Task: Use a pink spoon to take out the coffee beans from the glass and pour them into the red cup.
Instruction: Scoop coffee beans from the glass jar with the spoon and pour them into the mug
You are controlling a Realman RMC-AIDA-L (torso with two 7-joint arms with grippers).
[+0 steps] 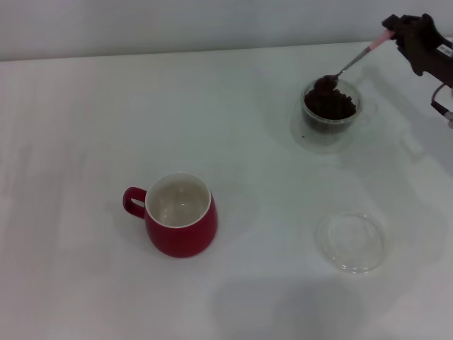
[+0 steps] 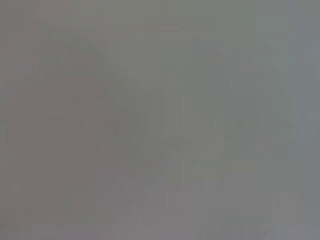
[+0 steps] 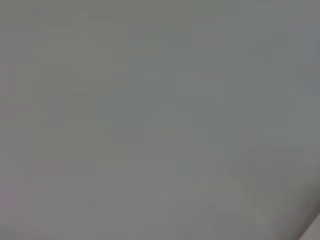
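Note:
In the head view my right gripper (image 1: 393, 27) is at the far right, shut on the pale pink handle of the pink spoon (image 1: 352, 64). The spoon slants down to the left and its bowl sits at the top of the glass (image 1: 331, 106), loaded with coffee beans (image 1: 330, 101). The glass is a short clear tumbler full of dark beans, at the back right of the table. The red cup (image 1: 180, 214) stands near the middle, handle to the left, its white inside bare. My left gripper is out of view. Both wrist views show only plain grey.
A flat clear shallow dish (image 1: 351, 241) lies on the white table (image 1: 85, 127) at the right front, below the glass. The table's far edge meets a pale wall at the top.

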